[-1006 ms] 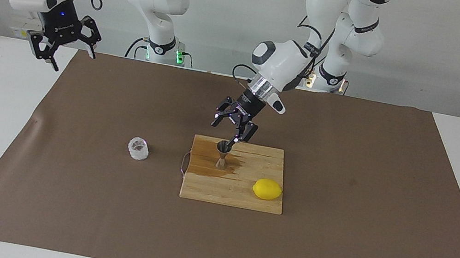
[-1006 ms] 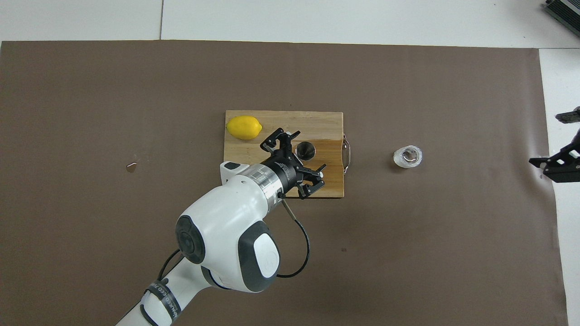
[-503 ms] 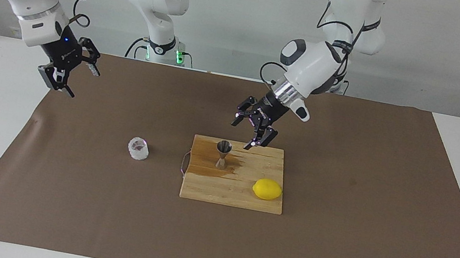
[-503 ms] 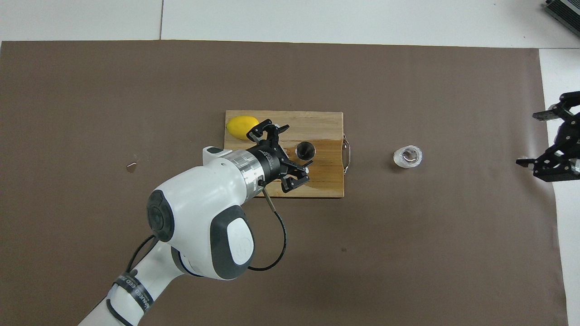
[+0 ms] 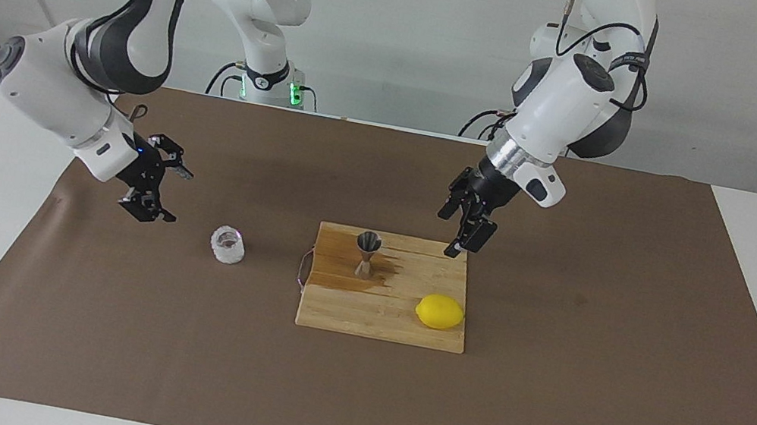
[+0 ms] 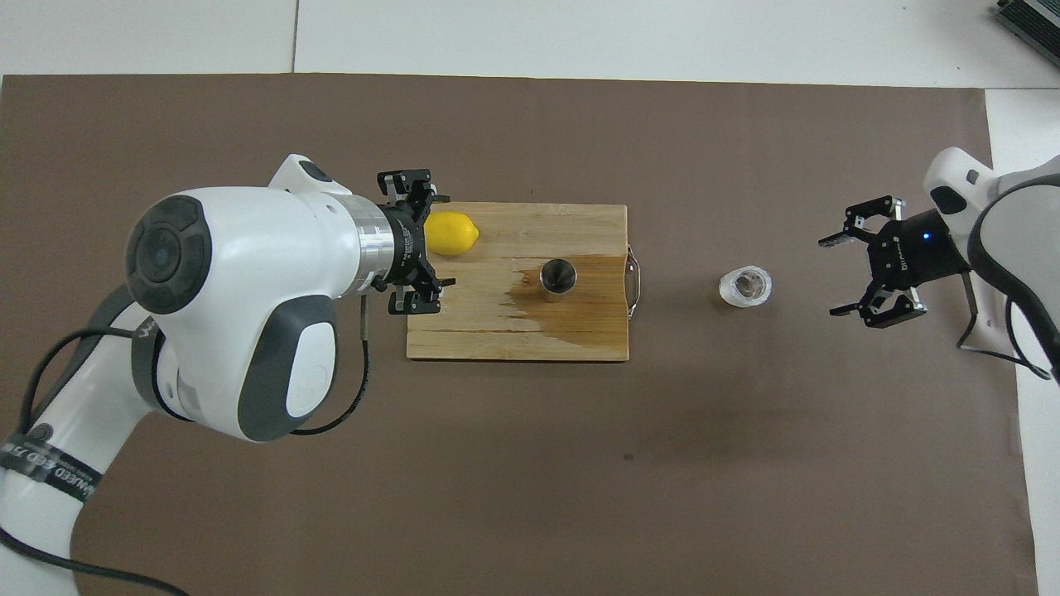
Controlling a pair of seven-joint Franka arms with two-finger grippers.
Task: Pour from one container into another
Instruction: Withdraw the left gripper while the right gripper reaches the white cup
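Observation:
The clear textured glass tumbler (image 5: 228,245) (image 6: 745,286) stands on the brown mat, between the board and the right arm's end of the table. A steel jigger (image 5: 366,252) (image 6: 558,276) stands upright on the wooden cutting board (image 5: 376,320) (image 6: 505,339), in a dark wet patch. My right gripper (image 5: 180,196) (image 6: 832,277) hangs open well above the mat beside the tumbler, its jaws facing the glass and apart from it. My left gripper (image 5: 446,234) (image 6: 443,241) is open and empty, raised over the board's edge toward the left arm's end, well apart from the jigger.
A yellow lemon (image 5: 439,312) (image 6: 454,234) lies on the board's corner farthest from the robots, toward the left arm's end. The board has a wire handle (image 6: 634,280) on the side facing the tumbler. The brown mat (image 5: 545,410) covers most of the white table.
My left gripper has drawn back from the jigger, up and toward the left arm's end. My right gripper has come down from high over the table's end to beside the tumbler.

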